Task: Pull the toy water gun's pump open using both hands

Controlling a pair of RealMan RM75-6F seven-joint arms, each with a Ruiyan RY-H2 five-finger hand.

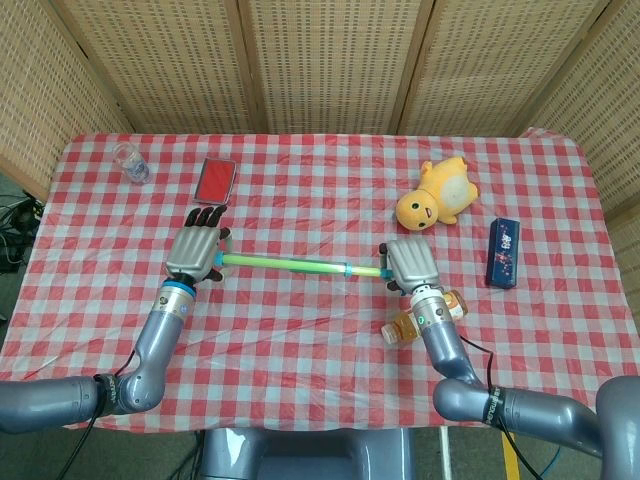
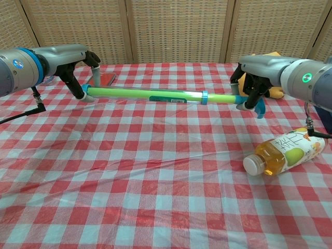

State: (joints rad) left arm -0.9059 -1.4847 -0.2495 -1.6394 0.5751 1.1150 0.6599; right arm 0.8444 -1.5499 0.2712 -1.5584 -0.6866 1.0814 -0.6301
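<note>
The toy water gun point(image 1: 290, 264) is a long green tube held level just above the checked tablecloth. My left hand point(image 1: 198, 252) grips its blue nozzle end, fingers curled around it point(image 2: 85, 92). My right hand point(image 1: 410, 264) grips the blue pump handle point(image 2: 249, 102) at the other end. In the chest view a thinner yellow-green rod point(image 2: 220, 97) runs from the blue ring point(image 2: 204, 97) to my right hand point(image 2: 257, 70). The tube point(image 2: 150, 94) spans the gap between my left hand point(image 2: 78, 65) and the right one.
A tea bottle point(image 2: 285, 150) lies on its side by my right forearm. A yellow plush toy point(image 1: 437, 197) sits behind my right hand, with a blue box point(image 1: 502, 252) further right. A red flat case point(image 1: 216, 179) and a small glass point(image 1: 130, 162) are at the back left.
</note>
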